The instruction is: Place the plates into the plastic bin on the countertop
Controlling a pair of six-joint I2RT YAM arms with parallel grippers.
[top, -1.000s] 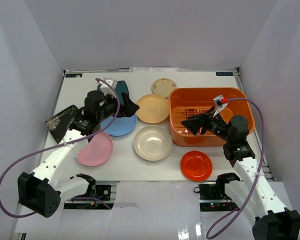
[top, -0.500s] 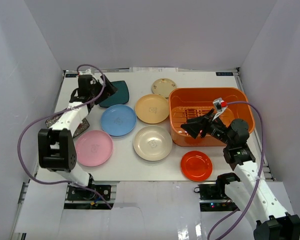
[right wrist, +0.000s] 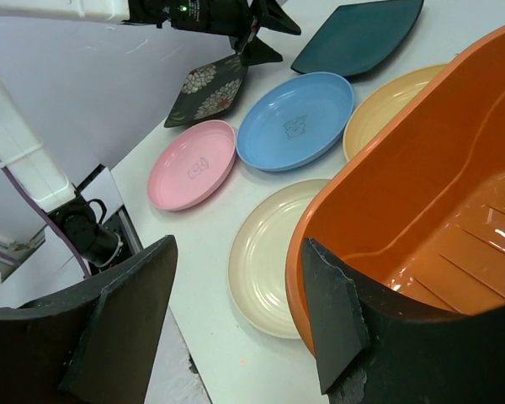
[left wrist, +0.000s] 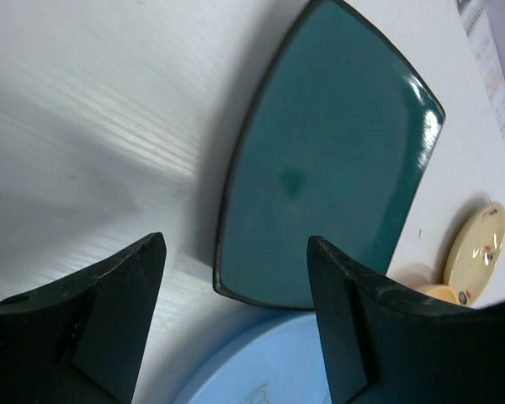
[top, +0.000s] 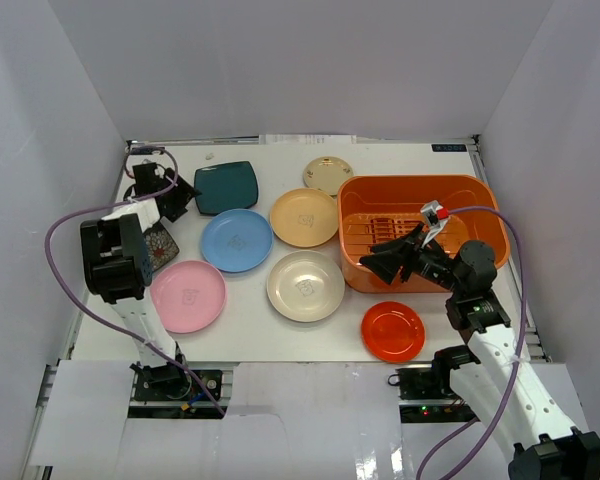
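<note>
Plates (top: 305, 286) on countertop (top: 270, 160) outside plastic bin (top: 410, 180); left jaws and right jaws wide apart, unladen.

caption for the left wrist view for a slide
Left gripper, jaws open, facing the dark teal plate beside the blue plate

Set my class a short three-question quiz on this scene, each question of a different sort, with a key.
1. True or false: the plastic bin already holds a plate.
2. Which plate lies nearest the left gripper? A the red-orange plate; B the dark teal plate; C the cream plate.
3. In one word, how do the jaws of the right gripper stand?
Key: 1 false; 2 B; 3 open.
</note>
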